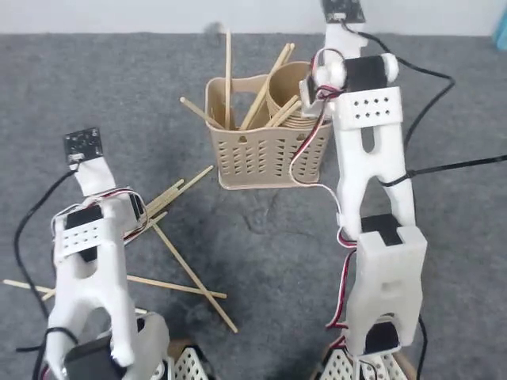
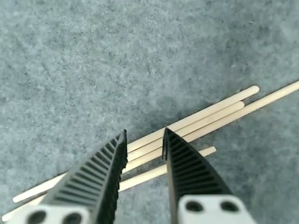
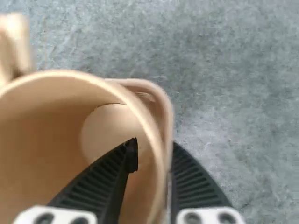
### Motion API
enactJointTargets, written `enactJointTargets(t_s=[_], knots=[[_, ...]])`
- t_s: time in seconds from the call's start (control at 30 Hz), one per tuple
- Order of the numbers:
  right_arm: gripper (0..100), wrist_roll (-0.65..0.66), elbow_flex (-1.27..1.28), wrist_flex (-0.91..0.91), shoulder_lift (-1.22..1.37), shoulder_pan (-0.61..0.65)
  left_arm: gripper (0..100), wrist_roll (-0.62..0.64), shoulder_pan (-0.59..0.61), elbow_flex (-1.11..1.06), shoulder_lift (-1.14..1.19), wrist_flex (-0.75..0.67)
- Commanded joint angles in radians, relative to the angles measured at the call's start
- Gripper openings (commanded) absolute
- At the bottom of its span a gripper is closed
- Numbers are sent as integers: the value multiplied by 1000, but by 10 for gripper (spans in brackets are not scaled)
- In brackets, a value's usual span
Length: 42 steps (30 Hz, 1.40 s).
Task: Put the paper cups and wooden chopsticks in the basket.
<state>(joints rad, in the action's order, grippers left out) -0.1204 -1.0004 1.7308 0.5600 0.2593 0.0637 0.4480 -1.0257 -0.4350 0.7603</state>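
Observation:
A beige basket stands at the back middle, with several wooden chopsticks and a paper cup inside it. My right gripper is shut on the paper cup, one finger inside the cup and one outside its wall, beside the basket's rim. My left gripper is open just above a bundle of chopsticks lying side by side on the grey carpet. More loose chopsticks lie crossed near the left arm.
The right arm's red and white cable hangs in front of the basket's wall. A single chopstick lies at the far left edge. Both arm bases stand at the near edge.

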Motion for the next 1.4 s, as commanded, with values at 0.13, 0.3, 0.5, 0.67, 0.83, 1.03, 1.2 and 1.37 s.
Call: enactJointTargets(t_s=[0.13, 0.3, 0.5, 0.67, 0.83, 1.03, 1.2, 1.37], knots=[[6, -11, -23, -16, 8, -97, 115, -17, 6, 41, 8, -14], [6, -8, -78, 15, 7, -182, 115, -17, 6, 41, 8, -14], [6, -2, -253, 62, 7, -259, 115, -17, 6, 41, 8, -14], [6, 38, -311, 67, 7, -268, 115, -17, 6, 41, 8, -14], [9, 43, -258, 67, -13, -295, 115, -17, 6, 41, 9, -14], [121, 43, -121, 65, -53, -351, 115, -17, 6, 41, 9, -14], [229, 43, -60, 65, -62, -374, 115, -17, 6, 41, 9, -14], [231, 43, -107, 64, -147, -374, 115, -17, 6, 41, 9, -14]])
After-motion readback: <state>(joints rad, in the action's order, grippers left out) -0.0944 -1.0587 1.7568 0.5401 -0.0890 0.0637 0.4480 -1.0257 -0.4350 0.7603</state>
